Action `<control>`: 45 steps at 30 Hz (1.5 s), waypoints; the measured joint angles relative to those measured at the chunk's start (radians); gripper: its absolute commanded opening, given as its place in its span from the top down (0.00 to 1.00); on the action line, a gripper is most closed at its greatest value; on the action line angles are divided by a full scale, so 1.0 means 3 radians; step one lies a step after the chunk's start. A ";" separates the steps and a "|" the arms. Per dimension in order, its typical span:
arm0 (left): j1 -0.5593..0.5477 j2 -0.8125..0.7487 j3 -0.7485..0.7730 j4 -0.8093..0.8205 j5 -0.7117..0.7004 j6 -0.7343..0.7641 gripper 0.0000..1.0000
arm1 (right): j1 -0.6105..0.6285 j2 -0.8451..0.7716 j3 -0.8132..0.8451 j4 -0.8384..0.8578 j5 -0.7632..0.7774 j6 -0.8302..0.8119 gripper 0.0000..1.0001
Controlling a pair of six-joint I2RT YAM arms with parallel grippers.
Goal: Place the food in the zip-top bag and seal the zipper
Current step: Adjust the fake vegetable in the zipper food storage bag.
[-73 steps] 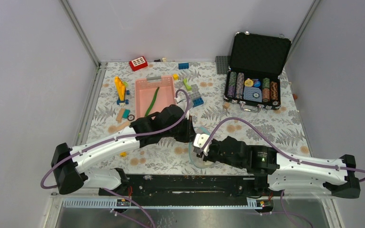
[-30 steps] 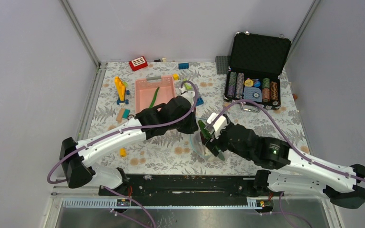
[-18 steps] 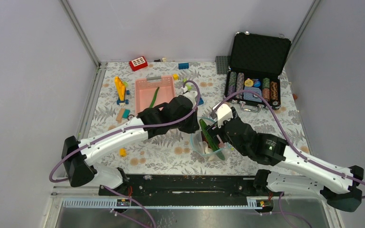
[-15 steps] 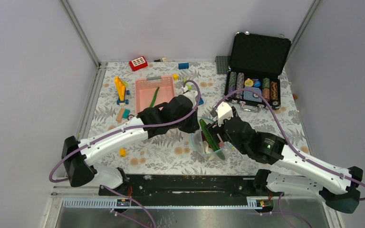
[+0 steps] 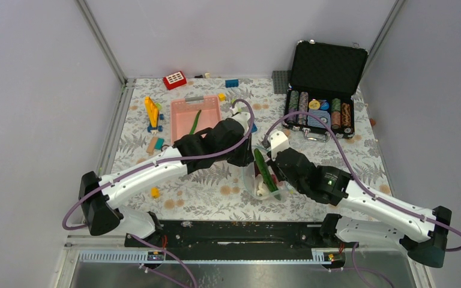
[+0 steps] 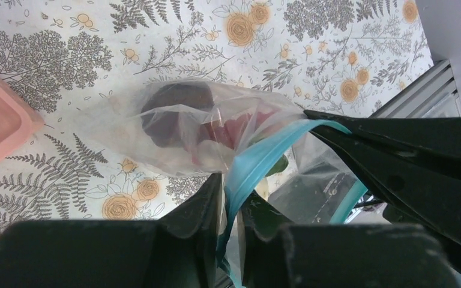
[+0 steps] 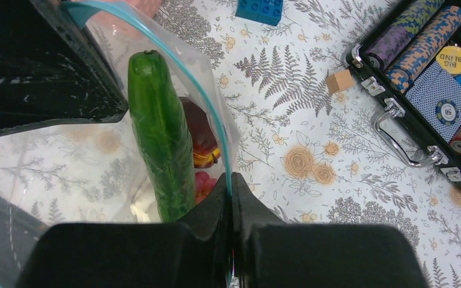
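My left gripper (image 6: 231, 207) is almost closed. Its two black fingers (image 6: 195, 210) pinch the thin light-blue zipper strip (image 6: 258, 157) of the clear flimsy plastic zip-top bag (image 6: 180, 144), and the strip runs down into the narrow gap between them. My right gripper (image 7: 231, 198) is pressed fully together on the opposite lip of the same mouth, where the blue edge curves down to meet my fingertips. The two grips sit close beside each other over the near middle of the floral-printed table (image 5: 360, 156), and the mouth gapes between them.

A long green cucumber (image 7: 159, 132) stands tilted inside the bag with its upper end up at the rim. Deeper in, through the plastic, I see a maroon round fruit (image 6: 174, 114) and a red piece (image 7: 203, 180) beside the cucumber's lower end, with a white piece (image 5: 262, 187) near the bottom.

A green pod (image 5: 194, 124) lies in the pink slotted basket (image 5: 180, 129) just beyond my left arm. The open black poker-chip case (image 5: 321, 117) sits well apart at the far right.
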 measured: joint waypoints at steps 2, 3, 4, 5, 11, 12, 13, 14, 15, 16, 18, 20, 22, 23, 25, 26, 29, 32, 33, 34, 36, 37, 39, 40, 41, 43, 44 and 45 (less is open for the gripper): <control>0.0000 0.0004 0.0022 -0.0008 -0.0028 0.0008 0.48 | 0.0000 -0.0045 0.0013 -0.0023 -0.0028 0.0015 1.00; 0.0000 0.0004 0.0032 -0.0005 -0.0050 0.0006 0.38 | 0.0000 -0.0058 0.0037 -0.0057 -0.0039 0.0032 1.00; 0.0000 0.0004 0.0045 -0.0008 -0.0085 0.0004 0.29 | -0.0001 -0.0064 0.0080 -0.0111 -0.0062 0.0060 1.00; 0.0000 0.0004 0.0050 -0.0004 -0.0113 0.0023 0.21 | -0.0001 -0.0064 0.0134 -0.0170 -0.0086 0.0099 1.00; 0.0000 0.0004 0.0066 -0.0004 -0.0308 -0.0011 0.01 | -0.0003 -0.0060 0.0434 -0.0514 -0.0106 0.0418 1.00; 0.0000 0.0004 0.0066 0.0000 -0.0312 -0.0010 0.01 | -0.0003 -0.0051 0.0479 -0.0575 -0.0106 0.0479 1.00; 0.0000 0.0004 0.0066 0.0004 -0.0309 -0.0006 0.01 | -0.0004 -0.0043 0.0504 -0.0612 -0.0106 0.0515 1.00; 0.0000 0.0004 0.0066 0.0006 -0.0309 0.0003 0.01 | -0.0004 -0.0032 0.0524 -0.0637 -0.0104 0.0552 1.00; 0.0000 0.0004 0.0066 0.0011 -0.0310 0.0006 0.01 | -0.0004 -0.0011 0.0553 -0.0680 -0.0102 0.0589 1.00; 0.0000 0.0004 0.0066 0.0014 -0.0314 0.0010 0.01 | -0.0003 0.0009 0.0572 -0.0711 -0.0100 0.0621 1.00; 0.0000 -0.0001 0.0066 0.0003 -0.0369 0.0010 0.01 | -0.0004 0.0064 0.0618 -0.0782 -0.0078 0.0676 1.00; -0.0001 -0.0031 0.0066 -0.0033 -0.0474 0.0001 0.01 | -0.0010 0.0103 0.0642 -0.0813 -0.0075 0.0721 1.00; 0.0000 -0.0107 0.0065 -0.0092 -0.0614 -0.0005 0.01 | -0.0022 0.0128 0.0651 -0.0829 -0.0074 0.0757 1.00; 0.0000 -0.0172 0.0062 -0.0126 -0.0685 -0.0006 0.01 | -0.0029 0.0136 0.0651 -0.0842 -0.0071 0.0779 1.00; 0.0000 -0.0374 0.0037 -0.0165 -0.0804 -0.0006 0.01 | -0.0046 0.0142 0.0651 -0.0866 -0.0060 0.0816 1.00; 0.0003 -0.0498 0.0015 -0.0165 -0.0849 -0.0005 0.01 | -0.0053 0.0144 0.0651 -0.0872 -0.0057 0.0832 1.00; 0.0003 -0.0874 -0.0098 -0.0116 -0.0898 0.0006 0.01 | -0.0078 0.0144 0.0651 -0.0871 -0.0072 0.0874 1.00; 0.0003 -0.1119 -0.0281 0.0013 -0.0848 0.0037 0.01 | -0.0098 0.0144 0.0649 -0.0861 -0.0118 0.0907 1.00; 0.0004 -0.1146 -0.0345 0.0066 -0.0801 0.0048 0.01 | -0.0104 0.0144 0.0647 -0.0855 -0.0131 0.0912 1.00; 0.0005 -0.1144 -0.0385 0.0088 -0.0748 0.0055 0.01 | -0.0117 0.0142 0.0642 -0.0839 -0.0150 0.0924 1.00; 0.0005 -0.1064 -0.0432 0.0151 -0.0595 0.0071 0.01 | -0.0151 0.0142 0.0633 -0.0813 -0.0191 0.0958 1.00; 0.0005 -0.0998 -0.0458 0.0197 -0.0511 0.0078 0.01 | -0.0165 0.0142 0.0627 -0.0799 -0.0202 0.0968 1.00; 0.0005 -0.0867 -0.0561 0.0304 -0.0281 0.0093 0.01 | -0.0200 0.0142 0.0610 -0.0773 -0.0229 0.0999 1.00; 0.0005 -0.0841 -0.0600 0.0331 -0.0205 0.0097 0.01 | -0.0212 0.0142 0.0605 -0.0769 -0.0239 0.1016 1.00; 0.0005 -0.0821 -0.0680 0.0403 -0.0084 0.0100 0.01 | -0.0231 0.0142 0.0598 -0.0765 -0.0270 0.1040 1.00; 0.0005 -0.0818 -0.0815 0.0518 0.0120 0.0102 0.01 | -0.0264 0.0142 0.0584 -0.0763 -0.0303 0.1083 1.00; 0.0005 -0.0818 -0.0882 0.0600 0.0220 0.0099 0.01 | -0.0285 0.0142 0.0573 -0.0763 -0.0329 0.1108 1.00; 0.0005 -0.0818 -0.0947 0.0707 0.0308 0.0097 0.01 | -0.0298 0.0144 0.0570 -0.0763 -0.0367 0.1133 1.00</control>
